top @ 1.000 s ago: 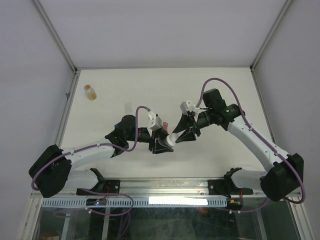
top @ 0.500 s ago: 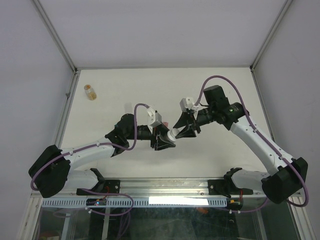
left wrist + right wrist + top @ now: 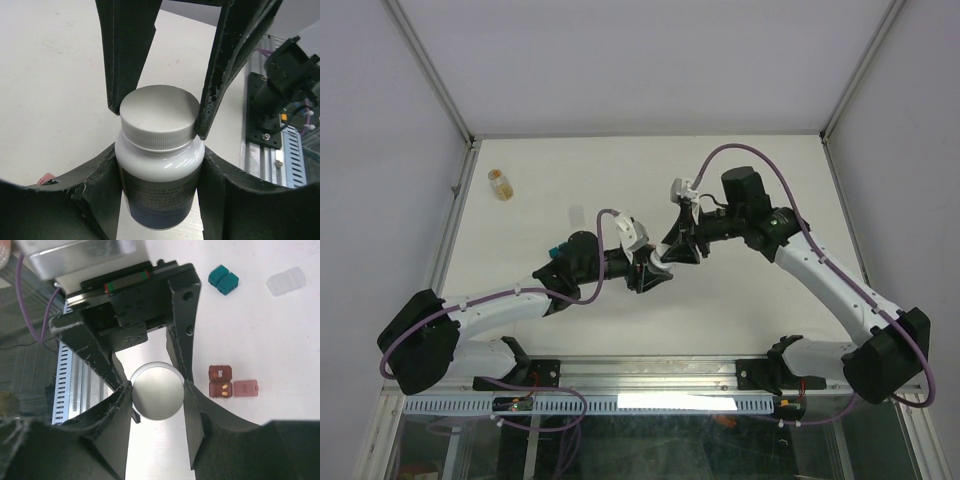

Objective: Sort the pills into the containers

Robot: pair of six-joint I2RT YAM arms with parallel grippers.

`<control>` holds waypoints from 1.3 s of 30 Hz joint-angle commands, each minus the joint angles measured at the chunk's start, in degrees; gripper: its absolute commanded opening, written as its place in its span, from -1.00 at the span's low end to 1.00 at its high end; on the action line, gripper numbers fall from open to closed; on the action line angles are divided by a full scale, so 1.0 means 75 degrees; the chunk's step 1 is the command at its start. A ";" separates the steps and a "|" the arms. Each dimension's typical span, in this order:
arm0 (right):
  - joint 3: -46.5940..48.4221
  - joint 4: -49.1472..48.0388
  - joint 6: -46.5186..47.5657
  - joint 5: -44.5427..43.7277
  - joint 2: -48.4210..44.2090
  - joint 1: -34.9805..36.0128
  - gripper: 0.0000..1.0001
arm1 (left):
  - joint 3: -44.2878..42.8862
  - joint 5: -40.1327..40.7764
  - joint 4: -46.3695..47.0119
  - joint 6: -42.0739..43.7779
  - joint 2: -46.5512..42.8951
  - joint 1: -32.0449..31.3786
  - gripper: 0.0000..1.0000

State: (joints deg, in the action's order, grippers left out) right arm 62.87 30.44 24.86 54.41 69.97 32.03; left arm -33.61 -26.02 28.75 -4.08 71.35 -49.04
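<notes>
1. The dark red container (image 3: 220, 381) lies open on the counter (image 3: 280, 340). In the right wrist view it sits at 3 o'clock of the bottle's cap, near it but apart. Small orange pieces show in one of its halves, and a paler pink piece (image 3: 245, 388) lies against its 3 o'clock side.
2. The teal container (image 3: 223, 280) rests at 12 o'clock of the red one, well apart, its two halves side by side. A clear two-lobed piece (image 3: 286, 281) lies near it at 3 o'clock.
3. The white bottle (image 3: 160, 170) is held between the two arms, over the middle of the counter in the top view.
4. The left fingers (image 3: 100, 190) are closed on the bottle's body just below the cap, pressing it at 9 and 3 o'clock in the left wrist view.
5. The right fingers (image 3: 107, 425) are clamped on the ribbed white cap (image 3: 157, 115). In the left wrist view they reach in from 12 o'clock and touch the cap's rim on both sides.
6. A small amber vial (image 3: 499, 184) lies at 10 o'clock of the bottle, well apart, near the counter's left edge.
</notes>
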 commanded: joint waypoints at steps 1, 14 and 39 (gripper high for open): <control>0.0030 0.0033 -0.1066 -0.0998 0.0430 0.0276 -0.68 | -0.0870 0.1450 0.1051 0.0566 -0.0300 -0.0368 -1.00; 0.0270 -0.0269 -0.3394 -0.1782 0.0859 0.0232 -0.12 | -0.1231 0.3566 0.0398 0.1210 0.0693 -0.0833 -1.00; 0.0472 0.3859 0.6987 0.3574 0.0427 -0.1786 0.98 | 0.0957 -0.0545 0.1486 -0.0080 -0.0438 -0.0281 -1.00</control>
State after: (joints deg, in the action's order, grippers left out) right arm 61.52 39.66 44.21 72.01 69.43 18.83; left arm -26.39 -21.30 35.38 -2.59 68.88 -52.60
